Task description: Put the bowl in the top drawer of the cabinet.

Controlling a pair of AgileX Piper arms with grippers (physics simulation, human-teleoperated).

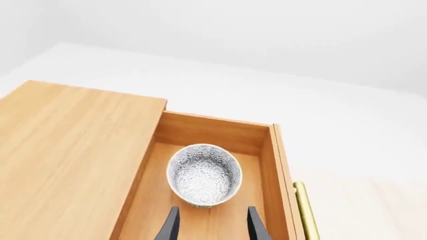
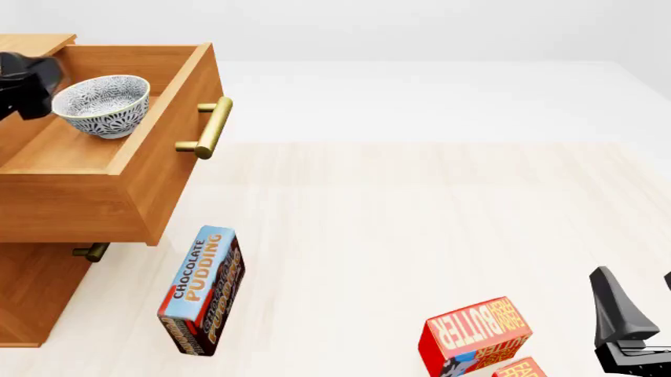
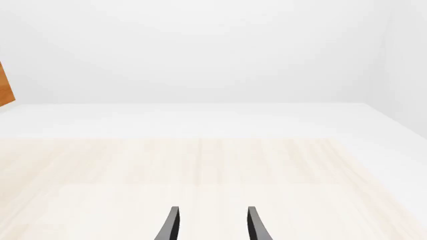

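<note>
The bowl [image 1: 203,174], white with a fine blue-grey pattern, sits upright inside the pulled-out top drawer [image 1: 207,131] of the light-brown cabinet [image 1: 67,150]. In the front view the bowl [image 2: 102,104] rests on the floor of the top drawer [image 2: 63,208], behind its brass handle [image 2: 210,126]. My left gripper [image 1: 212,225] hangs open just short of the bowl, with nothing between its fingers; in the front view the left gripper [image 2: 30,86] shows as a dark shape at the bowl's left. Near the front right corner my right gripper [image 2: 639,308] is open and holds nothing.
Below the top drawer the lower drawer's handle [image 2: 93,251] pokes out of the cabinet [image 2: 27,294]. A chocolate pudding box [image 2: 201,290] lies in front of the cabinet. A red butter box [image 2: 477,334] and another red box [image 2: 519,367] lie beside the right gripper.
</note>
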